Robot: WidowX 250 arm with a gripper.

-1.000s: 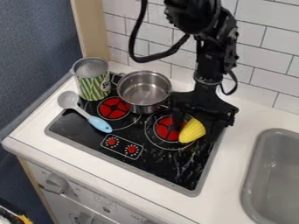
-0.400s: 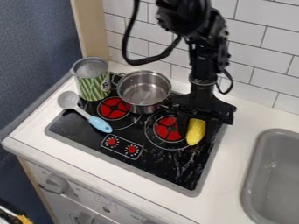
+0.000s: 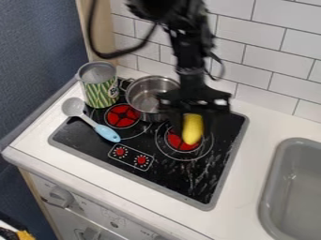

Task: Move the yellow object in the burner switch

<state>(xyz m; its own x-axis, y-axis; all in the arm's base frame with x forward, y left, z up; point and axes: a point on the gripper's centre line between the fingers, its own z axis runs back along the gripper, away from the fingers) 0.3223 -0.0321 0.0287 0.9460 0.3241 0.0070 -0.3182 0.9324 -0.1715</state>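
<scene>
Pincer (image 3: 193, 124): black, closed about the yellow object, by all appearances.
Yellow object (image 3: 193, 130): one, roughly upright, over the red burner (image 3: 175, 142) nearer the sink (image 3: 300, 190).
Burner switch (image 3: 131, 156): panel with two red dials, the likely destination; object not yet there.
Spoon (image 3: 108, 133): blue-handled, lying near the panel.
Step in hand, as judged: the carry.
Next move called for: across to the dials, then a lowering and release, clear of the spoon.
</scene>
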